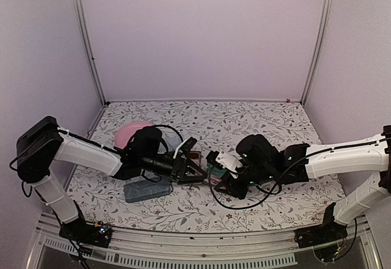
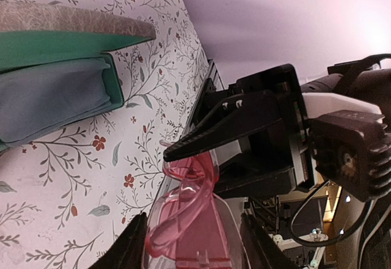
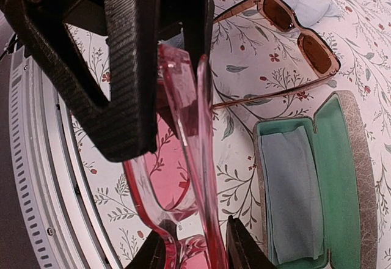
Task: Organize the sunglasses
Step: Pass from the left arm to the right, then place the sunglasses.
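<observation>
A: Top: left gripper (image 1: 194,172) & right gripper (image 1: 214,162) meet centre frame.
B: L wrist: pink pair (image 2: 183,232) bottom centre, clamped btwn L fingers (image 2: 125,254).
A: R wrist: R fingers (image 3: 242,254) straddle its temple, can't tell if gripping. Dark pair (image 3: 293,30) upper right, open case (image 3: 342,177) lower right.
B: R takes glasses over, L lets go, no hinge twist.

Mid-table now: raised glasses (image 3: 165,183) sit off the table (image 1: 256,122), between the fingers of the left gripper (image 2: 194,223), the right gripper (image 3: 200,244) at their temple; just beside them the open case (image 3: 345,159) lies flat, a cloth (image 3: 290,183) in it; left of the case, second glasses (image 3: 299,33) rest on the table, another cloth (image 3: 305,3) beside them; closed case (image 1: 146,190) front-left, before the left arm (image 1: 85,153); dish (image 1: 129,136) behind it.
</observation>
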Robot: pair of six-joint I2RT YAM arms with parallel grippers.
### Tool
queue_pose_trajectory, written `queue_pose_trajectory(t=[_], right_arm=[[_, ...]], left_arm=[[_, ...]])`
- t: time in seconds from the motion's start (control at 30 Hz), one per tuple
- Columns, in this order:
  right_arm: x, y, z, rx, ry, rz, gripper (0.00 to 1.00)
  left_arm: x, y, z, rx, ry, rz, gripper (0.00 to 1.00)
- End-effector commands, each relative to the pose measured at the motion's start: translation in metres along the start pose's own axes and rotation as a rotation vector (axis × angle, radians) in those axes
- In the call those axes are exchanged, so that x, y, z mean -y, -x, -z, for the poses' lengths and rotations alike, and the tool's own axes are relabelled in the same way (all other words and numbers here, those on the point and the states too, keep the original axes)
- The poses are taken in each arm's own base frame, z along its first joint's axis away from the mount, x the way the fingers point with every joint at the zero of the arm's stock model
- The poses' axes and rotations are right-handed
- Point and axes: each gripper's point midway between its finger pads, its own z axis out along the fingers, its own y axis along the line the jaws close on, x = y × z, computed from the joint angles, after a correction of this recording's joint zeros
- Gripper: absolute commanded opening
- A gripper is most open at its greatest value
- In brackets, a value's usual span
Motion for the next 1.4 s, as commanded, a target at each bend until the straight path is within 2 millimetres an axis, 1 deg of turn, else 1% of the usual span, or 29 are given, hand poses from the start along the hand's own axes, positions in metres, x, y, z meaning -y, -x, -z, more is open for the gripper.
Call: queue_pose_trajectory(t=[0.0, 0.2, 0.3, 0.47, 0.6, 0.73, 0.87, 0.97, 1.0, 1.13, 1.27, 1.37], right_arm=[[0.010, 0.003, 0.004, 0.023, -0.055, -0.038, 0.30], [0.012, -0.008, 0.002, 0.003, -0.060, -0.052, 0.30], [0.012, -0.009, 0.002, 0.000, -0.058, -0.054, 0.30], [0.012, -0.011, 0.003, -0.002, -0.062, -0.057, 0.30], [0.014, -0.014, 0.004, -0.010, -0.055, -0.056, 0.30], [0.019, -0.019, 0.003, -0.042, -0.026, -0.064, 0.32], [0.028, -0.024, -0.001, -0.087, -0.011, -0.061, 0.32], [0.038, -0.024, -0.004, -0.102, -0.001, -0.046, 0.32], [0.041, -0.021, -0.005, -0.100, 0.007, -0.041, 0.32], [0.053, -0.020, -0.012, -0.128, 0.025, -0.043, 0.32], [0.059, -0.022, -0.022, -0.167, 0.065, -0.043, 0.32], [0.060, -0.028, -0.031, -0.207, 0.092, -0.048, 0.32]], left_arm=[[-0.007, -0.002, 0.002, -0.005, 0.015, -0.013, 0.36], [-0.006, -0.001, 0.005, 0.006, 0.032, -0.032, 0.54], [-0.006, -0.001, 0.006, 0.006, 0.036, -0.037, 0.62], [-0.006, -0.003, 0.007, 0.003, 0.038, -0.036, 0.70], [-0.010, -0.004, 0.010, 0.010, 0.066, -0.046, 0.72], [-0.016, 0.000, 0.017, 0.036, 0.146, -0.091, 0.72], [-0.017, 0.006, 0.028, 0.080, 0.215, -0.133, 0.72], [-0.017, 0.012, 0.036, 0.120, 0.267, -0.167, 0.72], [-0.017, 0.014, 0.038, 0.129, 0.279, -0.177, 0.72], [-0.015, 0.019, 0.046, 0.162, 0.316, -0.206, 0.72], [-0.013, 0.022, 0.051, 0.184, 0.336, -0.225, 0.73], [-0.013, 0.023, 0.054, 0.195, 0.345, -0.234, 0.73]])
